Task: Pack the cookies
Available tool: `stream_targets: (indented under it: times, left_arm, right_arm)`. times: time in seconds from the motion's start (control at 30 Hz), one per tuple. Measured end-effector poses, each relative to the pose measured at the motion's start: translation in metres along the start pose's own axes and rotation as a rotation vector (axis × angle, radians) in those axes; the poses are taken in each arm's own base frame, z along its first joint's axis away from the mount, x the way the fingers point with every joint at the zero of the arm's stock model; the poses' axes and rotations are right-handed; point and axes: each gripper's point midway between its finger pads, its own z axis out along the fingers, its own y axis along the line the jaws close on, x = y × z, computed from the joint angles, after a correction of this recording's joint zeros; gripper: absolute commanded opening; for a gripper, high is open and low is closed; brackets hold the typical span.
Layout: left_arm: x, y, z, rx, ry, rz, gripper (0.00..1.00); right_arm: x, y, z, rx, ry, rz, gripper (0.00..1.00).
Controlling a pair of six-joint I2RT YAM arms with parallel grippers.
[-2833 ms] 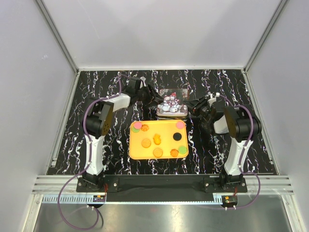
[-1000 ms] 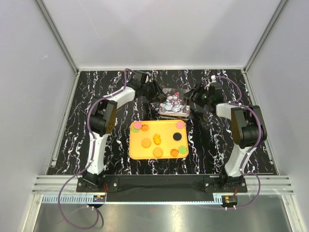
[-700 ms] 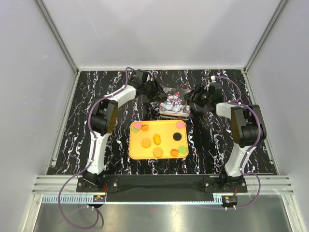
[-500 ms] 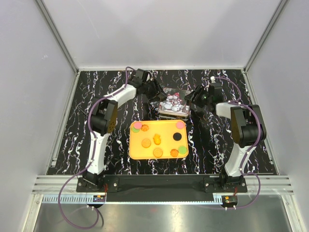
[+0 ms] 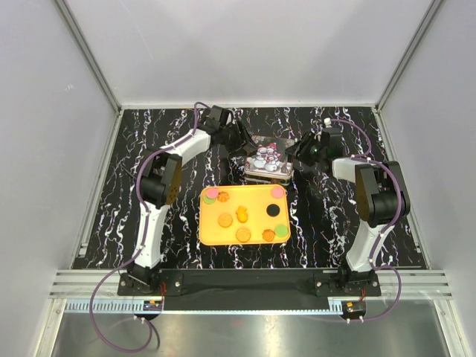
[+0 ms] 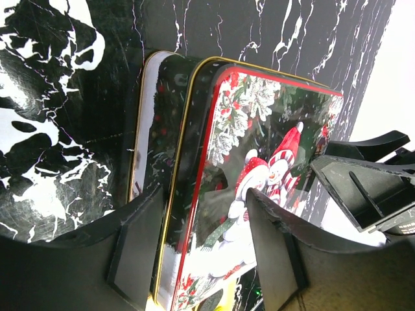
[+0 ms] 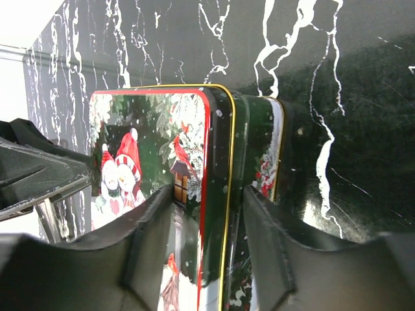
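**Cookies wait on the tray while two arms set about the tin lid**

Small flat round cookies (image 5: pixel 242 235), about ten, mostly orange with a few pink, green and one black, lie loose on a yellow rectangular plastic tray (image 5: pixel 255 223) at the middle of the black white-veined marble-pattern table (image 5: pixel 111 208). None has been packed. At the tray's 12 o'clock, just beside its far edge, sits a rectangular metal Christmas tin (image 5: pixel 268 160). Its snowman-printed lid (image 6: pixel 259 149) covers the dark green base (image 6: pixel 159 129), and a strip of the base shows along both the left and right sides.

The left gripper (image 5: pixel 239 141) has reached in at the tin's 10 o'clock and the right gripper (image 5: pixel 296 152) at its 3 o'clock. In each wrist view the jaws stand part open, with one finger over the printed top and the other outside the gold-edged rim. The lid's edge runs between the fingers of the left gripper (image 6: pixel 204 197), and likewise those of the right gripper (image 7: pixel 207 191). Whether either pair is actually pressing on the metal cannot be told. Neither holds a cookie.

By these views the job is in its opening step, getting the lid off. Clearing it away, moving every cookie from tray to tin and closing the tin all appear to remain.
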Motion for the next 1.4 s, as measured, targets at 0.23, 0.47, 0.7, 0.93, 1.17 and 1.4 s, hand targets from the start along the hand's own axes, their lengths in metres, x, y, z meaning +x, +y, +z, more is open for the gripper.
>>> stream_targets:
  times: [0.23, 0.47, 0.7, 0.93, 1.17, 1.4]
  left_arm:
    - [0.0, 0.001, 0.0, -0.001, -0.001, 0.01, 0.61]
    - [0.001, 0.006, 0.005, -0.011, 0.002, 0.008, 0.61]
    - [0.002, 0.008, 0.008, -0.008, 0.007, 0.007, 0.61]
    - [0.006, 0.005, 0.011, 0.002, 0.014, 0.014, 0.61]
    - [0.008, 0.005, 0.012, 0.021, 0.018, 0.016, 0.61]
    - [0.008, 0.005, 0.012, 0.02, 0.019, 0.019, 0.61]
  right_arm:
    - [0.001, -0.001, 0.0, 0.003, 0.002, 0.006, 0.48]
    - [0.0, 0.0, 0.002, -0.002, -0.002, 0.017, 0.28]
    - [0.001, 0.001, 0.002, 0.016, 0.021, 0.021, 0.76]
    - [0.0, 0.005, 0.003, 0.05, 0.065, 0.013, 0.84]
    - [-0.026, -0.01, 0.024, 0.051, 0.054, 0.056, 0.81]
    - [-0.027, -0.014, 0.032, 0.034, 0.072, 0.08, 0.65]
